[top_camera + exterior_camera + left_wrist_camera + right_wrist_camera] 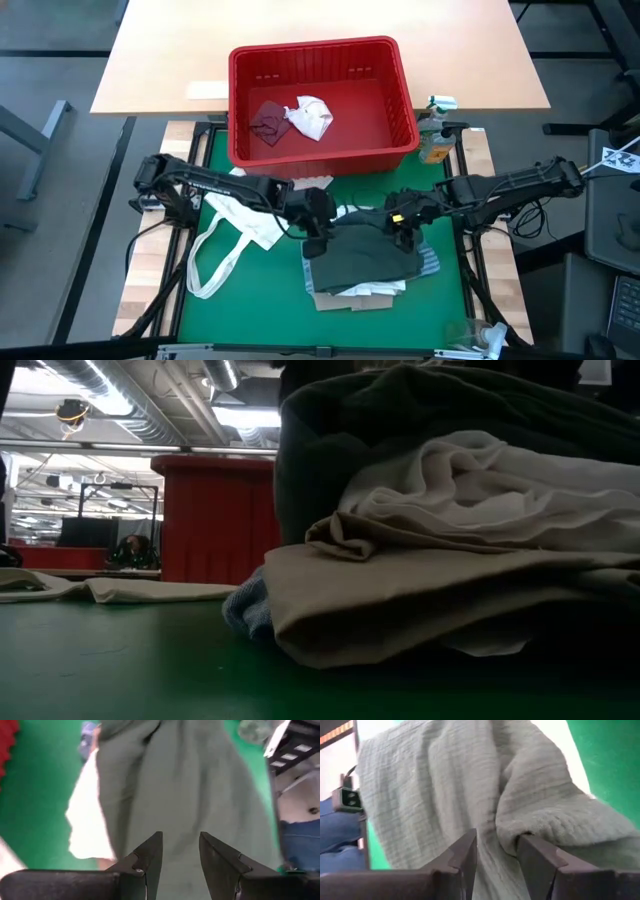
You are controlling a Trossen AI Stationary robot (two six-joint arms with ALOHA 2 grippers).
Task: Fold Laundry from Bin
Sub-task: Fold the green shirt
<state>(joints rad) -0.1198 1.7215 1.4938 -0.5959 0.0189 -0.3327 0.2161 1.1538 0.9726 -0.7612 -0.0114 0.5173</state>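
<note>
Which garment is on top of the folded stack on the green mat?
The dark green-grey top; it covers the stack, with the white shirt and tan shirt peeking out beneath.

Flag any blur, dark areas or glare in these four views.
Low view: dark green-grey top in shadow, near table soft, ceiling lights glaring. Left wrist view: cloth blurred. Right wrist view: weave sharp. High view: evenly lit, red bin clear.

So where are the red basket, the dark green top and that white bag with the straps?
red basket (322, 156): high view, near wall.
dark green top (362, 262): high view, middle of cloth.
white bag (258, 225): high view, bag's body.
</note>
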